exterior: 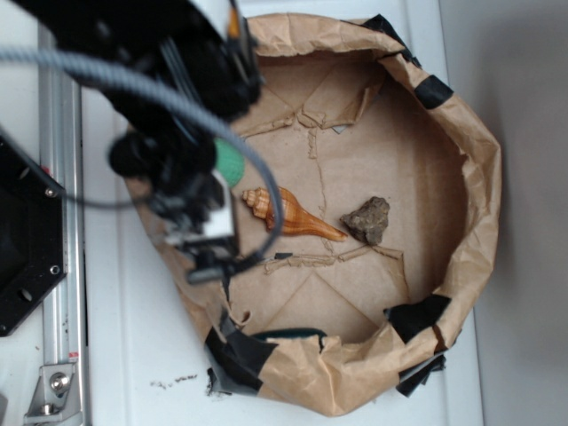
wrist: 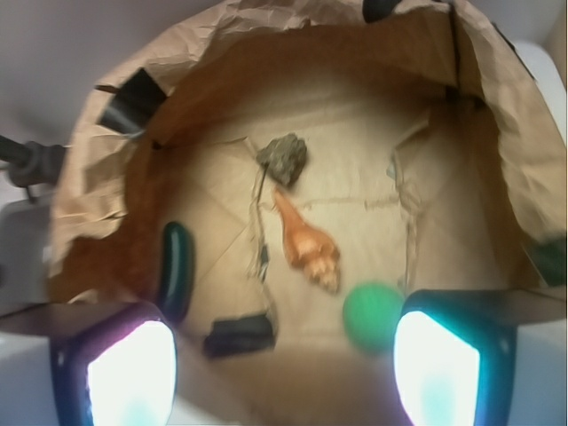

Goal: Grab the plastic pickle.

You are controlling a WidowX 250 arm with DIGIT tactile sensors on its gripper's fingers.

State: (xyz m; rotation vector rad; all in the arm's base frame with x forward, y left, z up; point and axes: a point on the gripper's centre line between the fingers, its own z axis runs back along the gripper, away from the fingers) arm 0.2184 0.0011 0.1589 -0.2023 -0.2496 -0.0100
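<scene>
So the exterior cam sits overhead, looking straight down on the paper bag [exterior: 470,177] from fairly close, with the arm blocking the upper left. The wrist cam rides on the gripper [wrist: 284,364], peering into the bag from its rim, closer in. Both catch the shell [exterior: 288,215] and the rock [exterior: 368,220] on the bag floor.

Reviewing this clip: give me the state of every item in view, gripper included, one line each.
Dark green elongated plastic pickle: lying against the bag wall, ungrasped.
Orange spiral seashell: lying flat on the bag floor, free.
Grey-brown rough rock: resting beside the shell's tip, untouched.
Green round ball: on the floor, partly hidden by one finger.
Brown paper bag basin with black tape: open, rim rolled down.
Black gripper: open, empty, above the floor.
</scene>
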